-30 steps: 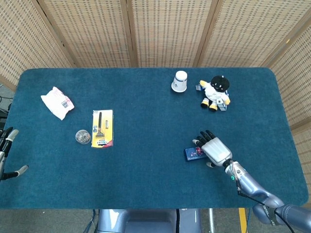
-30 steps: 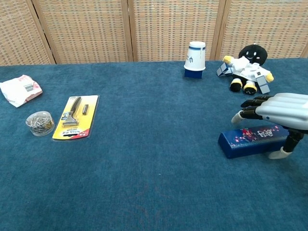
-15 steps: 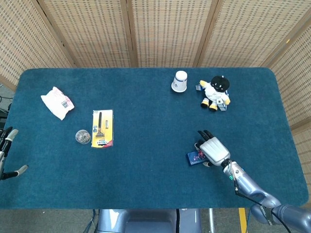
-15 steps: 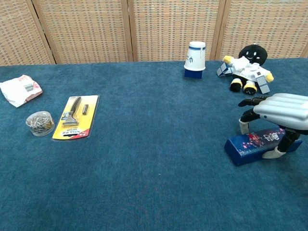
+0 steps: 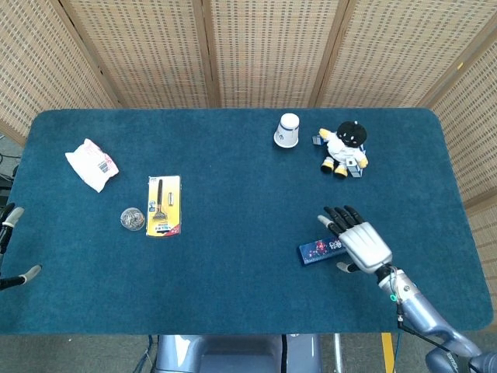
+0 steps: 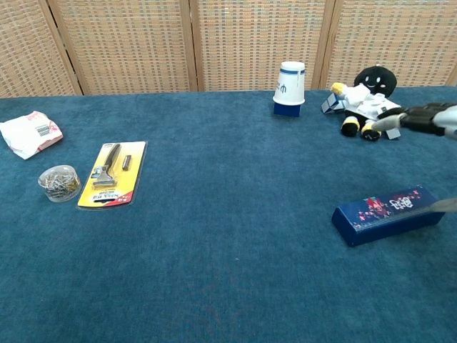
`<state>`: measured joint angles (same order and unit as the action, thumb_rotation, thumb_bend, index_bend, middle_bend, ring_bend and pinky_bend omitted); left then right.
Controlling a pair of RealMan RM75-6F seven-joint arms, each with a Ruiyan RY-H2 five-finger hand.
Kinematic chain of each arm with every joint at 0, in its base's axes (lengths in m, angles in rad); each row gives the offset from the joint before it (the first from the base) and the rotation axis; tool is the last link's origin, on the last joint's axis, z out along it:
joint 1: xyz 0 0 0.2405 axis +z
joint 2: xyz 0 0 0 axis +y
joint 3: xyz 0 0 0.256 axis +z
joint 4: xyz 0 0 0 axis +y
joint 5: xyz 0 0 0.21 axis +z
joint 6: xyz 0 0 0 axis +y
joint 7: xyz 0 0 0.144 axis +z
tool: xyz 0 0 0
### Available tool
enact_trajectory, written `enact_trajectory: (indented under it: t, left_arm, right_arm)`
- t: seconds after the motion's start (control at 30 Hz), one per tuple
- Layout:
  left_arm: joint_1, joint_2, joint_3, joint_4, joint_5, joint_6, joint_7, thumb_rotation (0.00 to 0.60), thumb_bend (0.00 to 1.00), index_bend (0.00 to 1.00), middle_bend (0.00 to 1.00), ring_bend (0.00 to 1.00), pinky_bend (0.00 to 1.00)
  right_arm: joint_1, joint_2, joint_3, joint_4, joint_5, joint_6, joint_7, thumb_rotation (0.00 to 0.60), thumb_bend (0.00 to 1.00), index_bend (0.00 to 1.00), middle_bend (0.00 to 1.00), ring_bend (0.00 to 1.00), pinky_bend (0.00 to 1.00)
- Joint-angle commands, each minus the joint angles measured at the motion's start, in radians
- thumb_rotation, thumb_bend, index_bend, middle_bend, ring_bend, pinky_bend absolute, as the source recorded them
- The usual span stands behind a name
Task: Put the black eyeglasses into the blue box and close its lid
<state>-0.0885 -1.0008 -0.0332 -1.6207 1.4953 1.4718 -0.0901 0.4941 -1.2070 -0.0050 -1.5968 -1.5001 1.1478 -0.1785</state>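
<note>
Far edge: white cup (image 5: 287,130), plush toy (image 5: 344,149). Left side: razor pack (image 5: 164,205), clip jar (image 5: 132,218), white packet (image 5: 92,164). Blue box (image 5: 322,250) lid shut, flat on table (image 5: 233,287), long axis left-right, contents hidden. Right hand (image 5: 362,243) above box's right end, fingers spread, holding nothing. Left hand (image 5: 9,249) at table edge, grip unclear.

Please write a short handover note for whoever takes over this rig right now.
Right hand: open, fingers spread, raised off the blue box.
Left hand: only fingertips show at the table's left edge; state unclear.
Blue box: lies flat on the table, lid shut, front right.
Black eyeglasses: not visible in either view, so presumably inside the box, though this cannot be confirmed.
Left to do: check that the glasses are inside; otherwise nothing obvious.
</note>
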Motion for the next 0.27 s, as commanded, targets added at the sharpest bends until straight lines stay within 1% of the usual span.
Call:
enact_trajectory:
  t: [0.03,0.17,0.27]
  left_arm:
    - [0.007,0.007,0.003,0.0,0.011,0.013,-0.014,0.6,0.0,0.0,0.0,0.0,0.0]
    - [0.014,0.011,0.007,0.0,0.026,0.028,-0.022,0.6,0.0,0.0,0.0,0.0,0.0]
    - [0.018,0.012,0.012,-0.003,0.034,0.034,-0.013,0.6,0.0,0.0,0.0,0.0,0.0]
  right_arm:
    - [-0.168,0.082,-0.026,-0.028,-0.036,0.24,0.094,0.6,0.0,0.0,0.0,0.0,0.04]
    - [-0.252,0.084,-0.035,0.015,-0.039,0.348,0.192,0.6,0.0,0.0,0.0,0.0,0.04]
    - [-0.315,0.084,-0.032,0.04,-0.027,0.425,0.265,0.6,0.0,0.0,0.0,0.0,0.03]
